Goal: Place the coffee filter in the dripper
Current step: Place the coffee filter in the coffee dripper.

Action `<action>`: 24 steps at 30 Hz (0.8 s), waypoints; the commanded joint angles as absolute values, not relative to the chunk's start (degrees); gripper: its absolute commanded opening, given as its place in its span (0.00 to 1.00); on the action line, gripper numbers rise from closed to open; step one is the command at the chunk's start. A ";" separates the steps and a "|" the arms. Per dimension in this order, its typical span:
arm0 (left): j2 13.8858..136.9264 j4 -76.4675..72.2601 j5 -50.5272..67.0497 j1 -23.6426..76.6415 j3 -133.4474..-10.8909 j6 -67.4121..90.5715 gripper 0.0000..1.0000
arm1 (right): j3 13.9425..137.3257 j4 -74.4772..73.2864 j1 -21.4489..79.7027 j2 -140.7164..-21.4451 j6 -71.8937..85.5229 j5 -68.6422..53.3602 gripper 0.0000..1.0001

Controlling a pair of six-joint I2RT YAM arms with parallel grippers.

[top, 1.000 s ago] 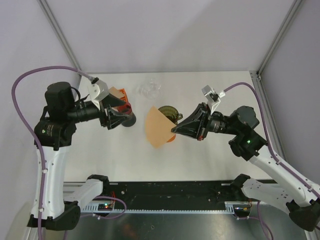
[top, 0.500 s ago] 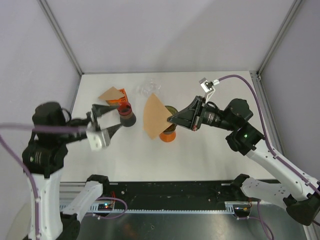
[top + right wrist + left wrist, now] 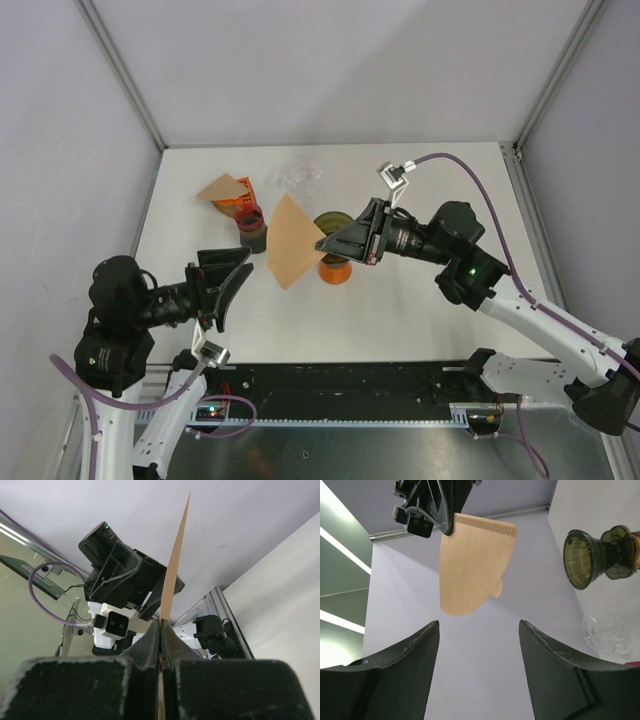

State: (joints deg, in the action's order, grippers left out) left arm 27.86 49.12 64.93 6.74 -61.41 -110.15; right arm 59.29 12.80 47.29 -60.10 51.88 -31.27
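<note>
The green glass dripper (image 3: 335, 226) sits on an orange base (image 3: 338, 274) on the worktop (image 3: 420, 310), its ribbed bowl bare. The right hand (image 3: 322, 248) is clenched on a corner of one coffee filter (image 3: 290, 255), held in the air just left of the dripper. The filter's broad face is turned to the released left hand (image 3: 225, 285), and its rounded end points away from the grip. A second filter (image 3: 222, 187) lies far left, near one dark cup (image 3: 252, 232).

Coffee filter (image 3: 472, 570) tan, fine crimped ridges along one edge. Dripper (image 3: 581, 560) dark olive glass, ribbed inside; base (image 3: 337, 272) orange. Table (image 3: 450, 300) white. Left gripper (image 3: 479, 625), right gripper (image 3: 160, 625) both black.
</note>
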 commanded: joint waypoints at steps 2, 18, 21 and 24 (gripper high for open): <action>30.14 43.94 68.00 6.96 -60.75 -135.70 0.68 | 61.35 18.34 49.96 -61.08 53.87 -29.10 0.00; 31.67 42.72 71.18 7.46 -57.98 -143.69 0.29 | 63.98 21.21 53.45 -67.48 54.39 -29.55 0.00; 31.23 42.64 71.03 7.47 -57.48 -143.17 0.07 | 63.98 21.26 53.05 -67.92 54.37 -29.76 0.00; 30.65 42.57 71.57 7.47 -57.19 -141.24 0.01 | 63.98 20.59 52.44 -68.04 54.26 -30.04 0.00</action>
